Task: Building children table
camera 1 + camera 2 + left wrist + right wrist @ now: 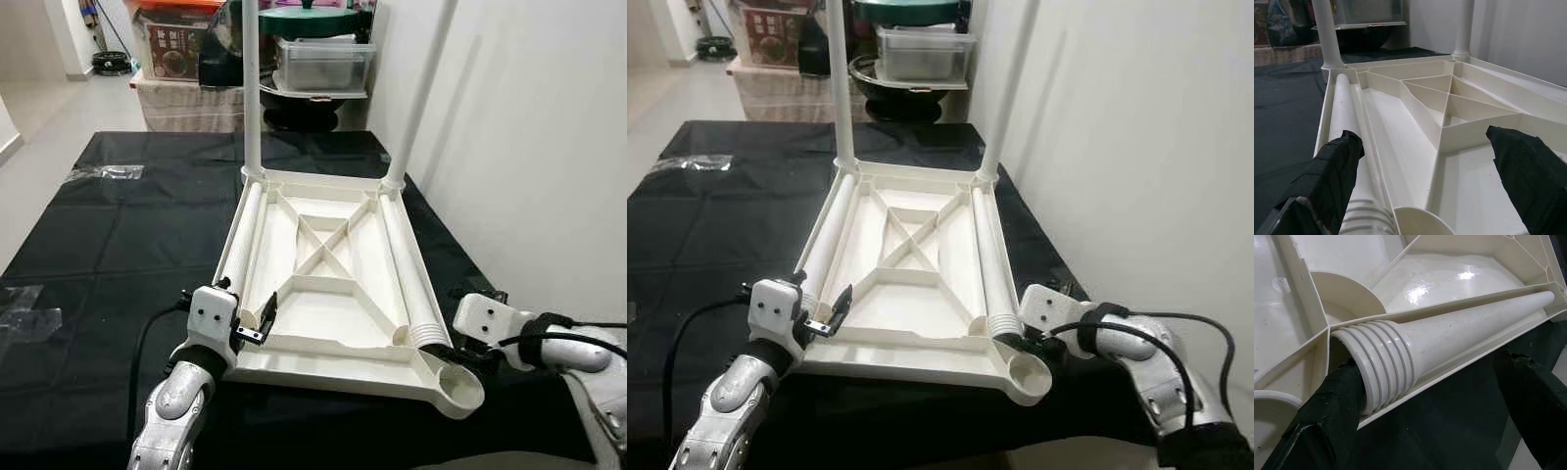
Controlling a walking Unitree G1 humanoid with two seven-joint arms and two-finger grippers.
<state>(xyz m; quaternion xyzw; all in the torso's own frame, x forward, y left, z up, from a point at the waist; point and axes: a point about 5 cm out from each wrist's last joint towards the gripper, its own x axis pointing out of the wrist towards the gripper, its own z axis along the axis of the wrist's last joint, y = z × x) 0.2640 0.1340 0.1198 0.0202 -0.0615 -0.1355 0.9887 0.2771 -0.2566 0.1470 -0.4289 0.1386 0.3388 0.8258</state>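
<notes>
A cream plastic table top [323, 364] lies upside down on a black cloth [118, 245]. Two legs stand upright in its far corners [251, 88] [421, 98]. Two loose legs lie in its side channels, one on the left [253, 245] and one on the right [409, 284]. My left gripper [247, 304] is open at the near left corner, one finger [1327, 171] over the left loose leg [1344, 107]. My right gripper [458, 328] is open at the near right corner. One of its fingers [1332, 401] touches the ribbed end of the right loose leg [1449, 340], beside an empty round socket [458, 387].
A white wall [529, 147] runs close along the right side of the table top. Boxes and containers [313, 59] are stacked beyond the cloth's far edge. Clear plastic wrap lies on the cloth at the left [103, 172] [24, 308].
</notes>
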